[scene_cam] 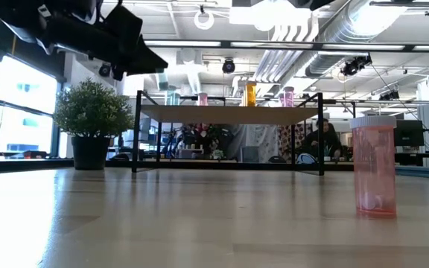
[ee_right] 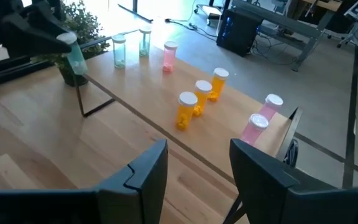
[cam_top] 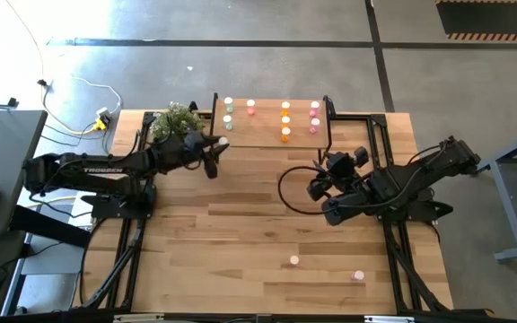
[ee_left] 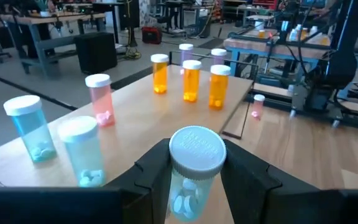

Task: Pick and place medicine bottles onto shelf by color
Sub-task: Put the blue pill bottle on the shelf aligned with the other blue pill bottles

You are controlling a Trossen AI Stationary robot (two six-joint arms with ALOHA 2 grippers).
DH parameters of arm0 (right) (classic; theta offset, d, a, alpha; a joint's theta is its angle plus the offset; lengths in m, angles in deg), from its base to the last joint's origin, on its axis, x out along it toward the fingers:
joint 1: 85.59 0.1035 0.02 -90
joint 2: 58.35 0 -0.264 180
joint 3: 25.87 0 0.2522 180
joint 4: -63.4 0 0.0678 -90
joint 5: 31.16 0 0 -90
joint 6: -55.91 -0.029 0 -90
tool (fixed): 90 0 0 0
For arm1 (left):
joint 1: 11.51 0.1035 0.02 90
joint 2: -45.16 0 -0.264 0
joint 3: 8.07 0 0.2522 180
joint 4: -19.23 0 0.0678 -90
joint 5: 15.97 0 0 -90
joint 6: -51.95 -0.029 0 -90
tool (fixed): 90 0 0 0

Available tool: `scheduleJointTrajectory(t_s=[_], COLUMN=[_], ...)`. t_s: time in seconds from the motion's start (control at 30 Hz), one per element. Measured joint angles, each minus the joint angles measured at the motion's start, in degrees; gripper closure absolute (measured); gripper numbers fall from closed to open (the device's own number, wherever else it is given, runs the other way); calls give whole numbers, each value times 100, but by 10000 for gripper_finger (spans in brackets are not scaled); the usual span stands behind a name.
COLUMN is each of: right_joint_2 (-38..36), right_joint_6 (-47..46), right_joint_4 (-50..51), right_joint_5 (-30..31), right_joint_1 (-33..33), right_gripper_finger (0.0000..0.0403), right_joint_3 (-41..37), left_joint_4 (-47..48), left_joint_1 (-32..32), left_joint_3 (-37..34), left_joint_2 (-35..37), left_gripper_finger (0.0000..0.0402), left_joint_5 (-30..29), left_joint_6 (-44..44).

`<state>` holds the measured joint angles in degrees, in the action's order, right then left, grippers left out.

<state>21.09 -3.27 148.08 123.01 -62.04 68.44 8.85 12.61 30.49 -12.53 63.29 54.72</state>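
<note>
Green bottle (ee_left: 194, 171) clamped in the left gripper (ee_left: 194, 186), carried at the shelf's (cam_top: 267, 135) plant-side front edge, near two green bottles (ee_left: 55, 140) standing there. Placing step: next, advance and set it beside them. Right gripper (ee_right: 194, 171), empty and parted, waits before the shelf.

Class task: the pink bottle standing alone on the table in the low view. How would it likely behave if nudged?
The pink bottle looks tall and narrow, so it would probably tip. Being round, it would likely roll afterwards. It seems nearly empty, so probably light.
</note>
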Motion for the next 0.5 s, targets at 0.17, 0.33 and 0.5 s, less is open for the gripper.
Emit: scheduleJointTrajectory(t_s=[0.17,0.33,0.5], right_joint_2=[0,0,0], right_joint_6=[10,17,26], right_joint_4=[0,2,2], right_joint_5=[-167,-178,-184], right_joint_1=[-108,-190,-255], right_gripper_finger=[238,238,238], right_joint_3=[0,0,0], left_joint_4=[7,474,1023], left_joint_1=[517,840,875], left_joint_3=[0,280,649], left_joint_2=[-2,-6,-243], left_gripper_finger=[286,286,286], left_joint_5=[521,817,1011], left_joint_6=[133,152,-5])
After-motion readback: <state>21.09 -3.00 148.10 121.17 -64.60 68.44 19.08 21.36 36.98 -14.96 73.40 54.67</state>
